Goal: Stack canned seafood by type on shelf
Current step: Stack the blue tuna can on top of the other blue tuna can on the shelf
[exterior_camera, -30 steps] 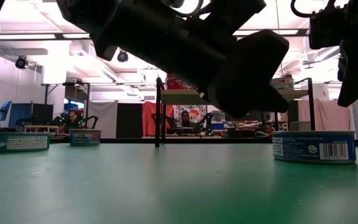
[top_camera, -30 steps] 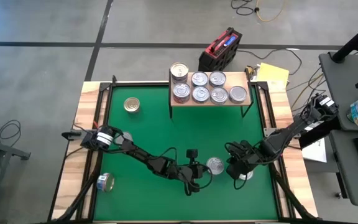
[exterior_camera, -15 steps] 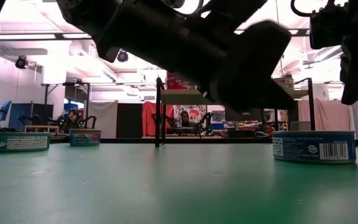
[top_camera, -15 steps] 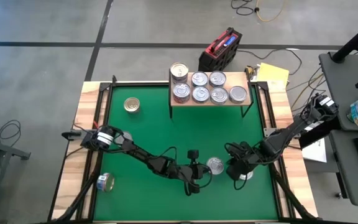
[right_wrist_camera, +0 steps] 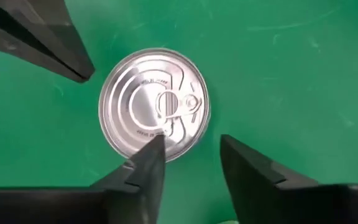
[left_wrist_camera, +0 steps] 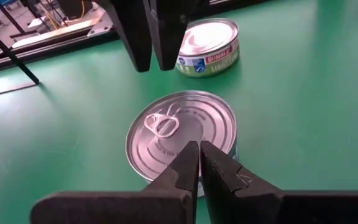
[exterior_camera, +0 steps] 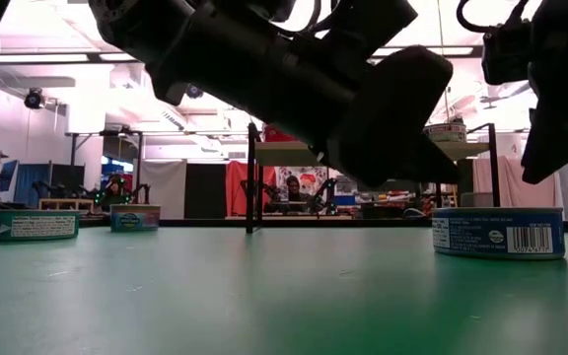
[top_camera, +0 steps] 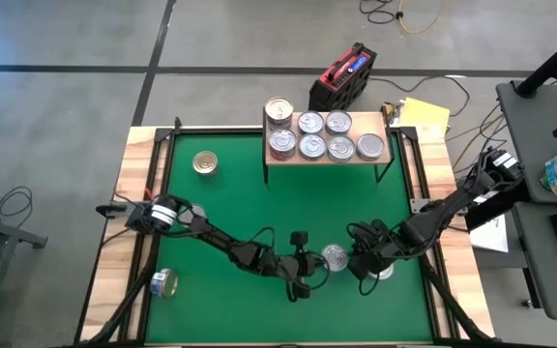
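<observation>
The right gripper [top_camera: 361, 267] hovers with its fingers [right_wrist_camera: 146, 163] parted and empty, directly above a silver-topped can [right_wrist_camera: 154, 103] whose pull-tab faces up. Bare green mat [right_wrist_camera: 291, 81] lies open on every other side of that can. Just past it, the left gripper [top_camera: 303, 280] is clenched on nothing, its tips pressed together over the same can's lid. 1 more can [left_wrist_camera: 207, 47], with a green label, stands just beyond. Farther out, 3 cans [top_camera: 204, 163] [top_camera: 164, 283] sit apart on the mat. Farthest off, the shelf [top_camera: 375, 126] at the mat's far edge carries 7 cans [top_camera: 309, 122].
</observation>
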You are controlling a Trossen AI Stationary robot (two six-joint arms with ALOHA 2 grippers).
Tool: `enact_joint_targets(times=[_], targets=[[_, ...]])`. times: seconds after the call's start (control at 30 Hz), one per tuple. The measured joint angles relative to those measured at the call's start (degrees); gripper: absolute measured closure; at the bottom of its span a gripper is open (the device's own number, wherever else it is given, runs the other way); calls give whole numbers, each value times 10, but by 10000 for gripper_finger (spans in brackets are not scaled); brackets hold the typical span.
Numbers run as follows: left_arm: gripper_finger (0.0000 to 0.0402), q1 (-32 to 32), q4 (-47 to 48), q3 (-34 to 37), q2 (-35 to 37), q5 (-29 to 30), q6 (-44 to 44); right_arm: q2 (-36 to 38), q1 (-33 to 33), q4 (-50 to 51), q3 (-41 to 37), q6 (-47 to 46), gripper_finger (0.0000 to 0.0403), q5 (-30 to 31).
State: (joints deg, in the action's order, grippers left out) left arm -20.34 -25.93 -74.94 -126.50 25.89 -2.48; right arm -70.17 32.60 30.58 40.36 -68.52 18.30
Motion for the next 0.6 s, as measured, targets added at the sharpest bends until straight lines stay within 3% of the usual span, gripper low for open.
enact_joint_targets(times=[0.27, 0.6], targets=[[401, 2, -17, 0, -20, -14, 1, -2, -3, 0, -1, 1, 172, 28], [402, 3, -5, 0, -19, -14, 2, -2, -5, -4, -13, -10, 137, 52]])
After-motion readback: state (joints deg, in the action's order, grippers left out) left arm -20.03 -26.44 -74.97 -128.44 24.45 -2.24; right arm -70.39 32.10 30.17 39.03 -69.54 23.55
